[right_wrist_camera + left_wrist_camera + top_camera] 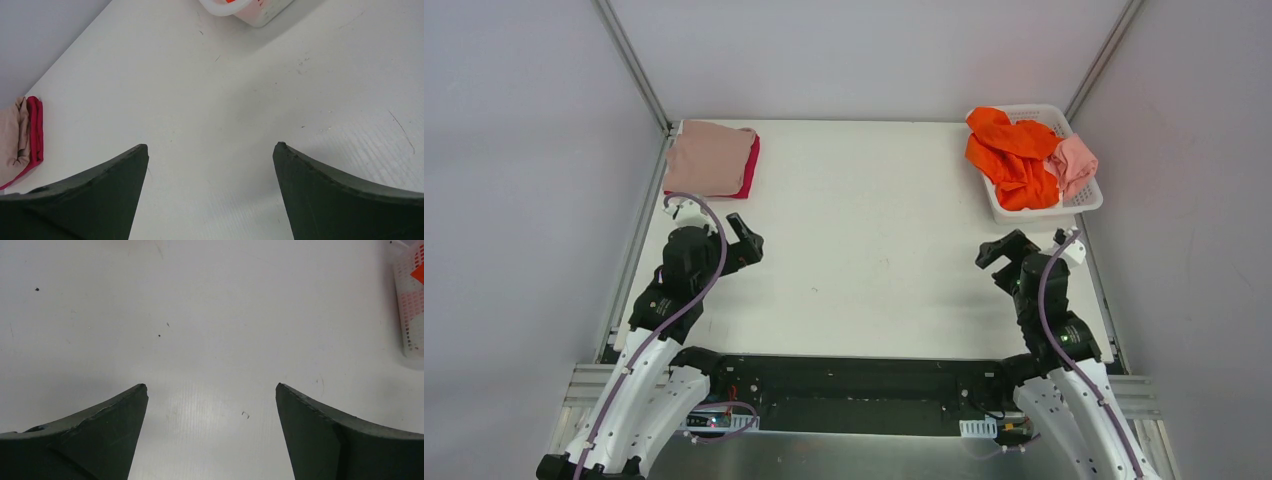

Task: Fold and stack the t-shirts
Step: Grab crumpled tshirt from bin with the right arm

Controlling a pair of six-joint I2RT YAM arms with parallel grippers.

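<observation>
A bright orange t-shirt (1014,155) lies crumpled in the white lattice basket (1079,200) at the back right, with a salmon pink t-shirt (1074,163) beside it. A folded dusty pink t-shirt (709,157) lies on a folded crimson t-shirt (751,168) at the back left; both also show in the right wrist view, dusty pink (12,132) and crimson (34,127). My left gripper (746,240) is open and empty over bare table (211,385). My right gripper (999,252) is open and empty in front of the basket (210,144).
The basket's corner shows in the left wrist view (411,300) and the right wrist view (250,10). Grey walls and metal frame rails (632,60) close the table on three sides. The white table (864,230) lies between the arms.
</observation>
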